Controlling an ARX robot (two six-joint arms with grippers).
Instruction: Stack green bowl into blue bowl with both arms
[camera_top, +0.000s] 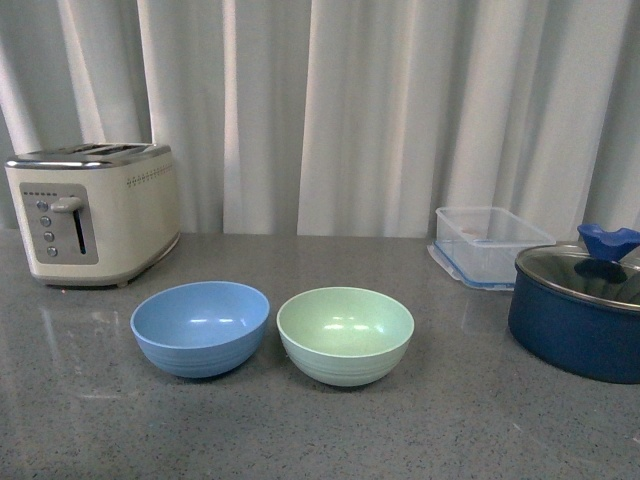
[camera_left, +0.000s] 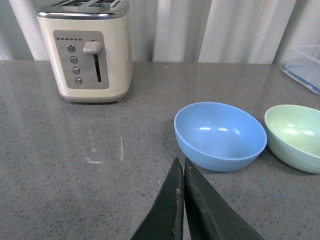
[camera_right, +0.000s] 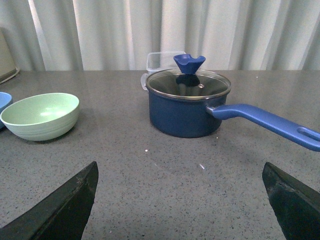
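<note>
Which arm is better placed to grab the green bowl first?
Probably the right. The green bowl sits on the right arm's side of the blue bowl, and the right gripper is open. The left gripper is shut and nearer the blue bowl.

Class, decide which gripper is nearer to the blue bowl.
Left. The left gripper, shut, points at the blue bowl from just short of it. The right gripper, open, is farther off, with the green bowl lying between it and the blue one.
</note>
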